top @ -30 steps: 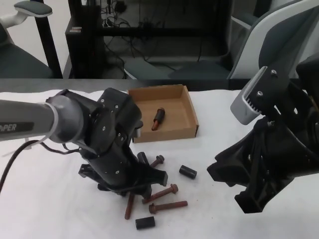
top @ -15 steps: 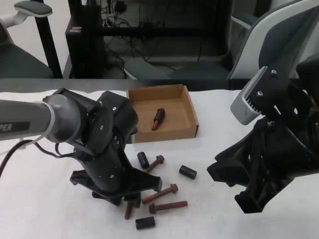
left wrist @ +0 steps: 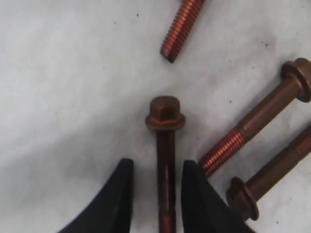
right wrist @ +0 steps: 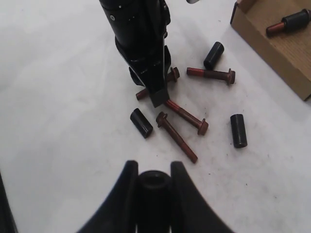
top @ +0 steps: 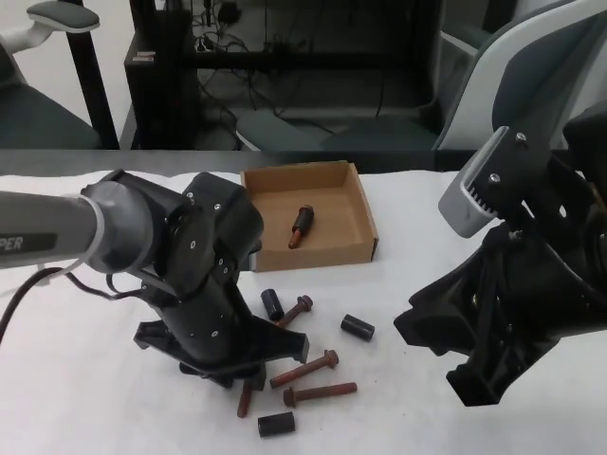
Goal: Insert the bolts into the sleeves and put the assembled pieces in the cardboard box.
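Observation:
In the left wrist view my left gripper (left wrist: 158,165) is open and low over the white cloth, its black fingers (left wrist: 121,199) either side of a copper bolt (left wrist: 165,141) with small gaps. The high view has the left arm (top: 204,284) over the bolt pile, that bolt (top: 247,398) poking out beneath it. My right gripper (right wrist: 152,174) is shut on a black sleeve (right wrist: 153,189), held above the bench at the right, where the right arm (top: 512,303) stands. The cardboard box (top: 322,254) holds one assembled piece (top: 301,226).
Loose on the cloth lie three black sleeves (top: 273,303) (top: 358,327) (top: 276,425) and other bolts (top: 305,368) (top: 321,391) (top: 297,308). Two bolts (left wrist: 252,121) lie close beside the left fingers. Chairs and a dark rack stand behind the bench.
The left arm has shifted slightly left and toward the near edge, uncovering more of a sleeve and a bolt behind it, and stayed low over the pile. The right arm has kept still.

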Robot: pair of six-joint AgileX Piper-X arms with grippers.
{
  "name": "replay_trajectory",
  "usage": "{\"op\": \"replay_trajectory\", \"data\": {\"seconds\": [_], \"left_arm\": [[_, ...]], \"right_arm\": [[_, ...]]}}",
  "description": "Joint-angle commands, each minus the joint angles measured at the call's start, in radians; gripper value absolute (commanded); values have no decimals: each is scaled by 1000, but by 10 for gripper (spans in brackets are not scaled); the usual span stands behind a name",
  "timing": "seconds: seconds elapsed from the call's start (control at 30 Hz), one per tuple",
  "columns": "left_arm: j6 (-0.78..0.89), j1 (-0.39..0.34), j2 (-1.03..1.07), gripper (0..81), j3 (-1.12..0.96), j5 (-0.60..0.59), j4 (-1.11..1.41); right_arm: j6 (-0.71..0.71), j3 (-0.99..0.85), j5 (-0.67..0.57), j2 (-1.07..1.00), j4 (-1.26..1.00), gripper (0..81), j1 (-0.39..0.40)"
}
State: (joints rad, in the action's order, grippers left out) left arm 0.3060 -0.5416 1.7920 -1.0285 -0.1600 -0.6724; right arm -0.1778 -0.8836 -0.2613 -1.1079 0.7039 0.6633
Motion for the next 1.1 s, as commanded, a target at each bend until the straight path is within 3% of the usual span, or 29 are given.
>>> {"op": "replay_trajectory", "data": {"seconds": [0.0, 0.67, 0.73, 0.8, 0.83, 1.07], "left_arm": [[1, -3, 3, 349, 6, 10, 36], [5, -3, 3, 346, 9, 40, 61], [9, -3, 3, 258, 12, 38, 61], [9, -3, 3, 66, 12, 28, 54], [9, -3, 3, 15, 12, 21, 55], [8, -3, 3, 17, 12, 24, 66]], "right_arm": [[-8, -4, -6, 14, -4, 6, -5], [-32, -4, 39, 14, -4, 6, -5], [-32, -4, 39, 14, -4, 6, -5], [-32, -4, 39, 14, -4, 6, -5], [-32, -4, 39, 14, -4, 6, -5], [-32, -4, 39, 14, -4, 6, -5]]}}
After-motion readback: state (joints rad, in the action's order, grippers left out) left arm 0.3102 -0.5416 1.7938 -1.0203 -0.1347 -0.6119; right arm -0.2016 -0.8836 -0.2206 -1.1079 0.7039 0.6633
